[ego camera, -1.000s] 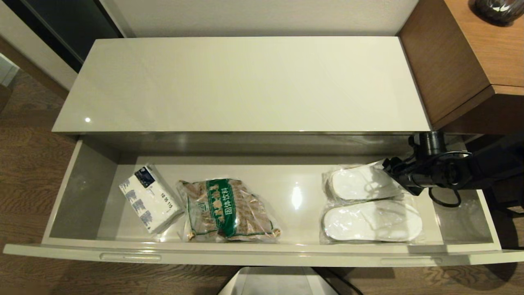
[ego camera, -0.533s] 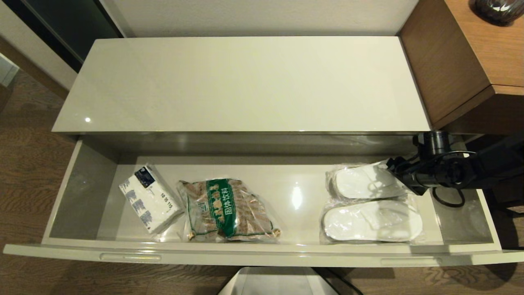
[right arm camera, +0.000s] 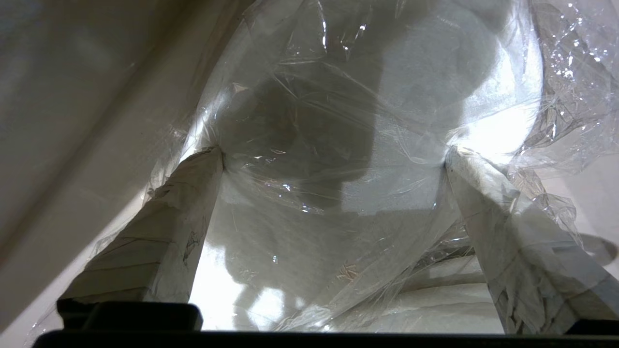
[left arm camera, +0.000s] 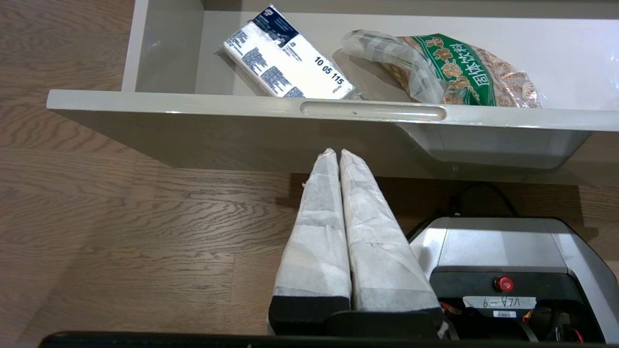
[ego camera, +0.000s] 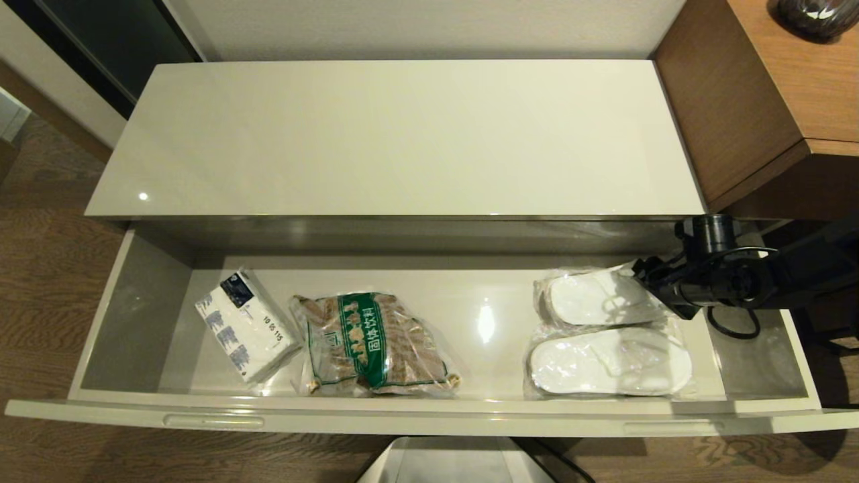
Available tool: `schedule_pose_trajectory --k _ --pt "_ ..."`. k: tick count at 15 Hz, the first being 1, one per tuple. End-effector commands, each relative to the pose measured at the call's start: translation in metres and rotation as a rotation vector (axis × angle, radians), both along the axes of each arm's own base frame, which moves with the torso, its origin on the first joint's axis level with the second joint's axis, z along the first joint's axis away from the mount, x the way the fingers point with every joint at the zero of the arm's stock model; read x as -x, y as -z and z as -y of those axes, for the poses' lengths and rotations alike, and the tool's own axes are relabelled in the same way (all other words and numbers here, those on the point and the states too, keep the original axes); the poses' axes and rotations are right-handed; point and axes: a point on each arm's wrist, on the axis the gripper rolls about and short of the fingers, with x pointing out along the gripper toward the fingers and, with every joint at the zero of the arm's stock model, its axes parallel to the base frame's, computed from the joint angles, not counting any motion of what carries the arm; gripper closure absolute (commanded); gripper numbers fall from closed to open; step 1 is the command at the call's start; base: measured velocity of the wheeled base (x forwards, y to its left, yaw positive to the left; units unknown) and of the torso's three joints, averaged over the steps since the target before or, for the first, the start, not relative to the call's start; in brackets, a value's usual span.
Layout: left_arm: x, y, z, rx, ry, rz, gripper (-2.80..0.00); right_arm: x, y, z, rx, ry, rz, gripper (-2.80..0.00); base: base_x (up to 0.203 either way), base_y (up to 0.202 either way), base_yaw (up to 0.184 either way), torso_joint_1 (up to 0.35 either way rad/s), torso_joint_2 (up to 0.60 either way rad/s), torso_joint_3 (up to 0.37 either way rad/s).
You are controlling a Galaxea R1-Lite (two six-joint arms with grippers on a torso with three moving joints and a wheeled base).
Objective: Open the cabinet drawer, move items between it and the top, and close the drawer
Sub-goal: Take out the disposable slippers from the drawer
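1. Two bagged slippers are the things to move, and both lie at the right end of the open cabinet drawer, side by side, long axes running along the drawer's length: the rear slipper near the back wall, the front slipper just inside the front rim.
2. Going left to right along the drawer floor: a tissue pack, then a snack bag with a green label touching or nearly touching it, then a bare stretch, then the slippers.
3. Above and behind, the top of the cabinet carries nothing visible.
4. Parked below the drawer front near the robot's base, the left gripper has its two fingers pressed together and holds nothing; it is well apart from the slippers.
5. Reaching in from the right end, the right gripper is far nearer. Its jaws stand wide, one finger on each side of the rear slipper's crinkly bag, straddling its width at the right-hand end; nothing is clamped yet.
6. My reading: the coming move is to close across the slipper's short axis. Slippery film could let it slide.
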Motion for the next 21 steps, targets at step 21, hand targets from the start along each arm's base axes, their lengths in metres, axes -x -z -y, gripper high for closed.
schedule_pose_trajectory --k 21 --pt "0.0 0.0 0.0 0.0 -0.001 0.0 0.0 0.112 -0.165 -0.036 -0.19 -0.088 0.037 0.0 0.0 0.0 0.0 0.0 0.0 0.0"
